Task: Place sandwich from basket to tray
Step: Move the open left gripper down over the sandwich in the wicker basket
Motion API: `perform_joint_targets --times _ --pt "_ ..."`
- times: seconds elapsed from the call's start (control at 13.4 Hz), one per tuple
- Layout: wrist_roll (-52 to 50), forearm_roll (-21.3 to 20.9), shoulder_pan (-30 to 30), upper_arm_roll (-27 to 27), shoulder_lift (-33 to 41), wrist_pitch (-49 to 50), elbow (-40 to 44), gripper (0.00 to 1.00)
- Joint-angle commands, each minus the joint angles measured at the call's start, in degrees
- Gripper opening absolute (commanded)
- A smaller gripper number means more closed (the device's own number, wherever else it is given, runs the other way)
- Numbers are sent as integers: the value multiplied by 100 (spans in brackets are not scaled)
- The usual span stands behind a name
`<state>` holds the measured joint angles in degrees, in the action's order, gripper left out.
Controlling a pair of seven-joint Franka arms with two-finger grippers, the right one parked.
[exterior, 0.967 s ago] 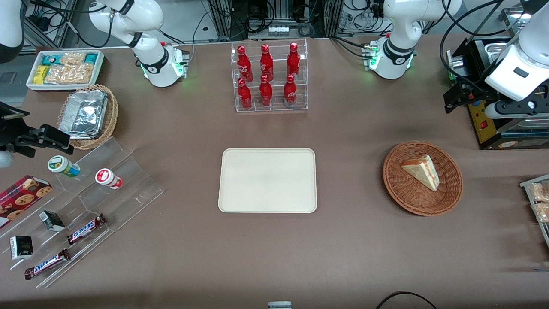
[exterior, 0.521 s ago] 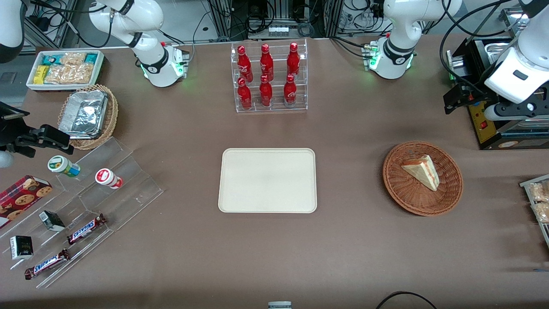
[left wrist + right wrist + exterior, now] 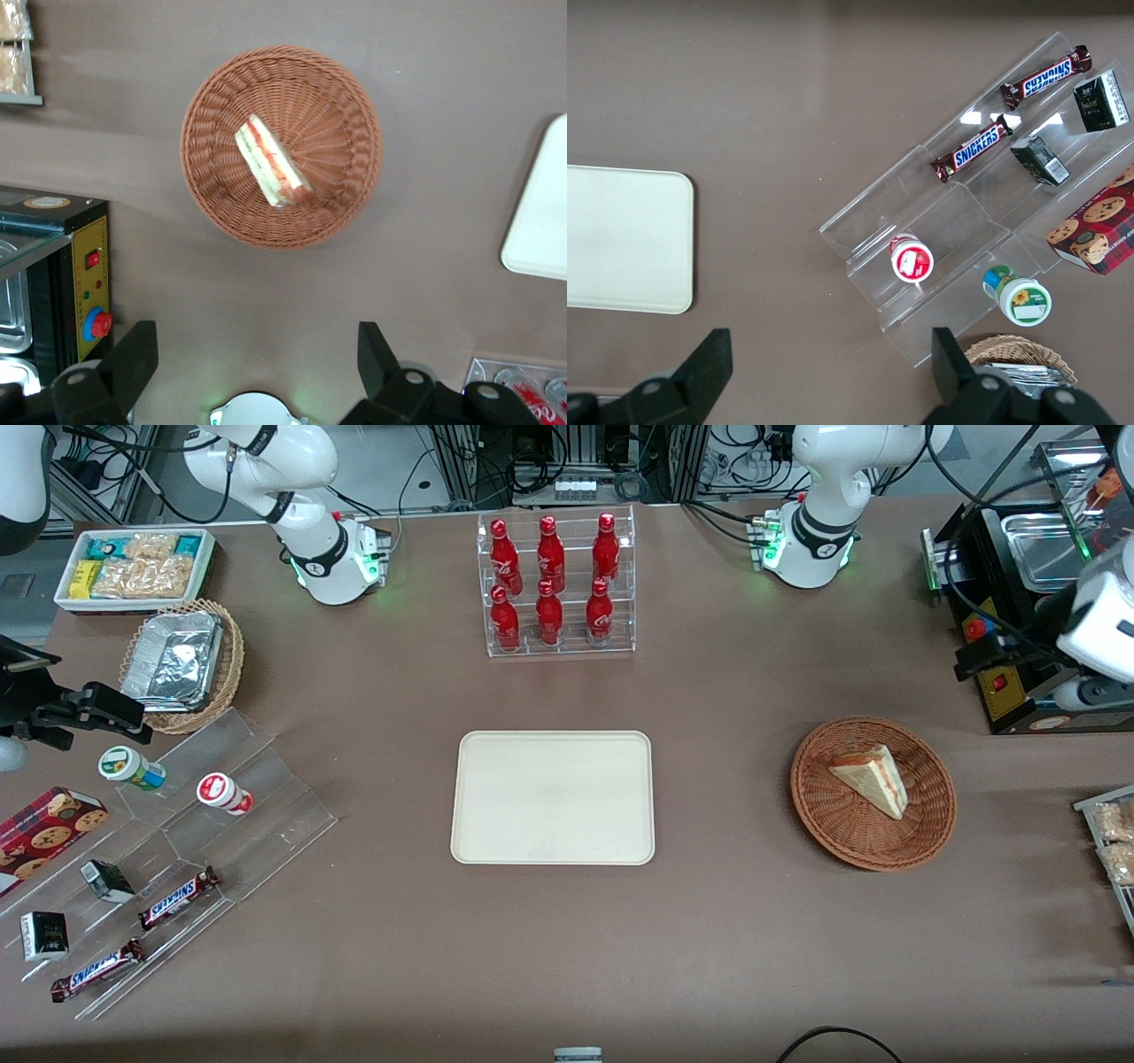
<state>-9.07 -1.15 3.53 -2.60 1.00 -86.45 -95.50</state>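
In the front view we see the sandwich [image 3: 871, 779] lying in the basket [image 3: 873, 841], which stands toward the working arm's end of the table. The tray [image 3: 553, 797] is in the middle of the table, well apart from the basket, and nothing lies on it. Our gripper [image 3: 979, 657] hangs high near the black appliance [image 3: 1019, 629], farther from the front camera than the basket and not yet above it. In this view we cannot tell how the fingers stand.

In the left wrist view the two fingers [image 3: 133, 359] are spread wide, with nothing between them. The sandwich [image 3: 271, 160] lies ahead of them in the basket [image 3: 221, 212], far below the hand. Its long axis runs at a slant to the line between the fingertips. We judge that the wrist must first come over the basket and turn, so that the fingers close across the short width of the wedge.

In the right wrist view we see a large part of the tray [image 3: 620, 243].
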Motion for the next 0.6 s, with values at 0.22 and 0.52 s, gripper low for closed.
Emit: perform_joint_targets --times 0.22,0.52 --pt "-1281 36 306 5 -458 -1040 -716 100" --pt "-2016 1 376 5 -1083 -1610 -891 100"
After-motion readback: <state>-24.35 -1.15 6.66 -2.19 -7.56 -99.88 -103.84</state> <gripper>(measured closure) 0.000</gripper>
